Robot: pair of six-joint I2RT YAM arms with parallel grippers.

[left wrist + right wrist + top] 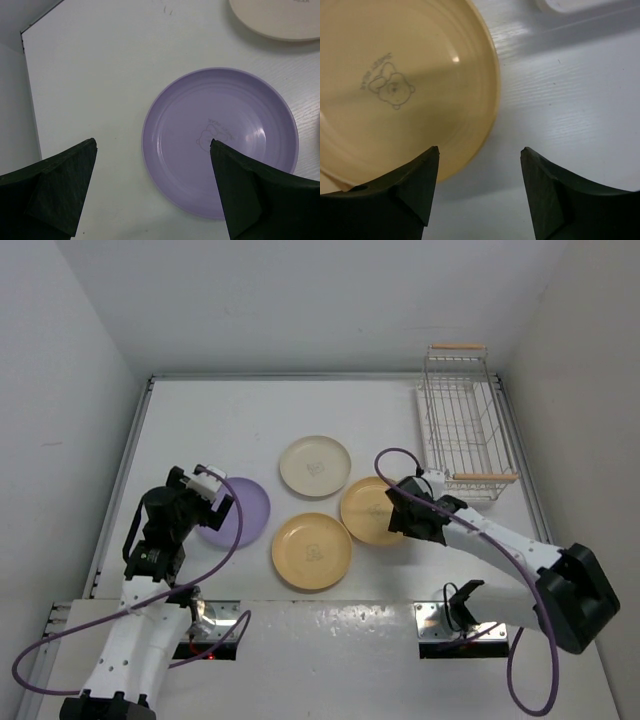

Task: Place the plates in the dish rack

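Observation:
Four plates lie flat on the white table: a lavender plate [243, 510], a cream plate [315, 466] and two yellow-orange plates, one nearer me [311, 551] and one to the right [366, 510]. The white wire dish rack [462, 425] stands at the far right and holds no plates. My left gripper [215, 490] is open above the lavender plate's left rim; in the left wrist view the gripper [152, 142] straddles that rim of the plate [220, 140]. My right gripper [402, 508] is open at the right yellow plate's edge; in the right wrist view the gripper [480, 149] straddles the plate's rim.
The cream plate's edge shows at the top right of the left wrist view [280, 17]. Walls enclose the table on the left, back and right. The rack's wooden handles [458, 346] are at its far and near ends. Purple cables loop from both arms.

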